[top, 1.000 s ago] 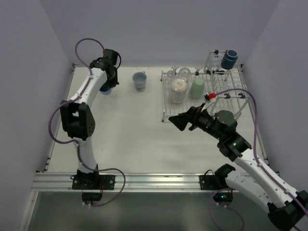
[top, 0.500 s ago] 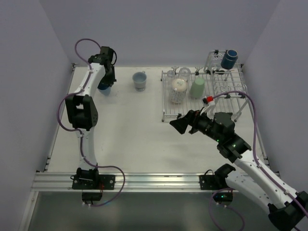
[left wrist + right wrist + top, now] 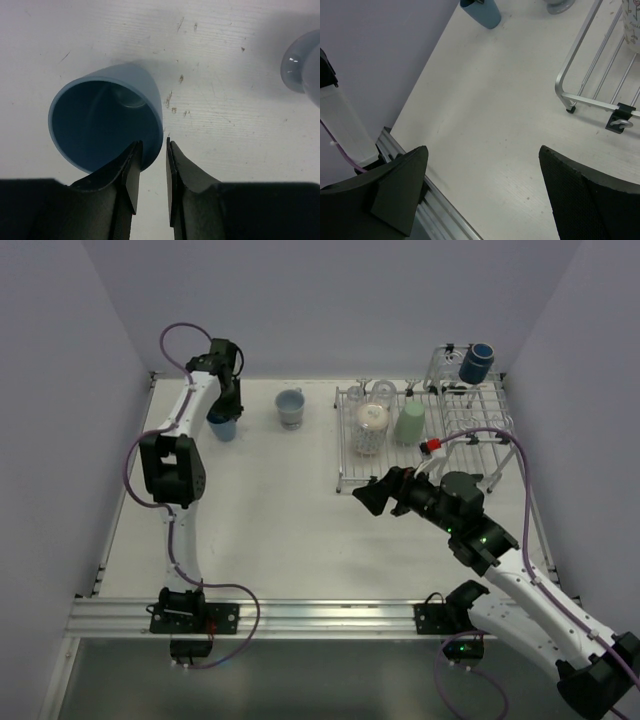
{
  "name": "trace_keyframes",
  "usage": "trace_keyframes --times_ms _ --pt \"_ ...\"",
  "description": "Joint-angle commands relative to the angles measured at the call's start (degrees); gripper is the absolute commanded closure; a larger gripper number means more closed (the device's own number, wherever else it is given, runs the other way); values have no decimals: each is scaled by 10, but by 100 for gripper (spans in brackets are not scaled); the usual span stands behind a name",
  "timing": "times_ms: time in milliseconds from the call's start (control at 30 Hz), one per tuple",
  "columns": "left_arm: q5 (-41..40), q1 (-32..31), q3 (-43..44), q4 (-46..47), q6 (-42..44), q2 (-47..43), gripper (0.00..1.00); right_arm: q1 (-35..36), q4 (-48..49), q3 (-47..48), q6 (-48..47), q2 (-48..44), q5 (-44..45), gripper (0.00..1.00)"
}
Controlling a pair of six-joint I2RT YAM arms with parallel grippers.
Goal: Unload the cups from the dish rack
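Observation:
A light blue cup [image 3: 222, 427] stands upright on the table at the far left, seen from above in the left wrist view [image 3: 100, 125]. My left gripper [image 3: 224, 415] [image 3: 150, 150] straddles its rim, one finger inside and one outside, jaws a little apart. A whitish mug [image 3: 290, 408] stands to its right. The dish rack [image 3: 345, 480] holds a pale green tumbler [image 3: 409, 423], a patterned whitish cup [image 3: 370, 428], clear glasses [image 3: 383, 392] and a navy mug [image 3: 476, 362] in the raised basket. My right gripper [image 3: 372, 492] [image 3: 481, 149] is wide open and empty by the rack's front left corner.
The rack's corner foot and rails [image 3: 585, 75] show at the right of the right wrist view. The aluminium rail [image 3: 300, 615] runs along the table's near edge. Walls close in the left, back and right sides.
My left gripper has come down slightly by the blue cup near the far left wall. My right gripper has come down a little by the rack's front corner.

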Motion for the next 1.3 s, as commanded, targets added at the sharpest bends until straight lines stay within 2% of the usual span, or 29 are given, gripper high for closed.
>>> trace_keyframes --times_ms 0,67,167,200,267,300,400,467,500,633,733,767,800,1033,1167,1267 --pt "1 5 9 29 14 -12 68 2 14 0 -7 1 23 5" --pt "4 5 3 39 10 -19 63 3 11 1 -8 4 32 5" --pt "3 5 -20 70 5 -47 48 3 1 14 -20 14 46 5" --pt "2 5 -26 86 3 -63 36 3 -5 21 -28 18 58 4" --pt "0 5 -33 100 -3 -80 23 3 -15 38 -35 29 78 4" --pt "6 5 -35 114 -5 -99 13 3 -19 44 -44 32 108 3" --pt "27 4 -57 170 -12 -158 0 3 -38 79 -68 64 183 1" --pt "36 4 -92 205 -20 -201 0 2 -49 115 -80 102 220 1" --pt "54 3 -109 252 -22 -249 0 3 -48 124 -90 115 234 1" --pt "107 4 -198 342 -59 -377 0 2 -32 189 -116 184 336 1" --pt "197 3 -306 399 -104 -488 0 2 -36 243 -131 255 371 1" --pt "222 2 -375 412 -117 -518 0 3 -31 254 -132 272 393 1" --pt "275 0 -412 452 -125 -575 0 2 -25 263 -136 305 406 1" --pt "347 -27 -713 482 -127 -795 0 -5 -39 360 -132 438 467 1" --pt "371 -32 -811 480 -99 -894 0 -11 -69 413 -123 498 485 1" --pt "359 -52 -845 472 -81 -908 0 -19 -95 443 -108 535 496 1"
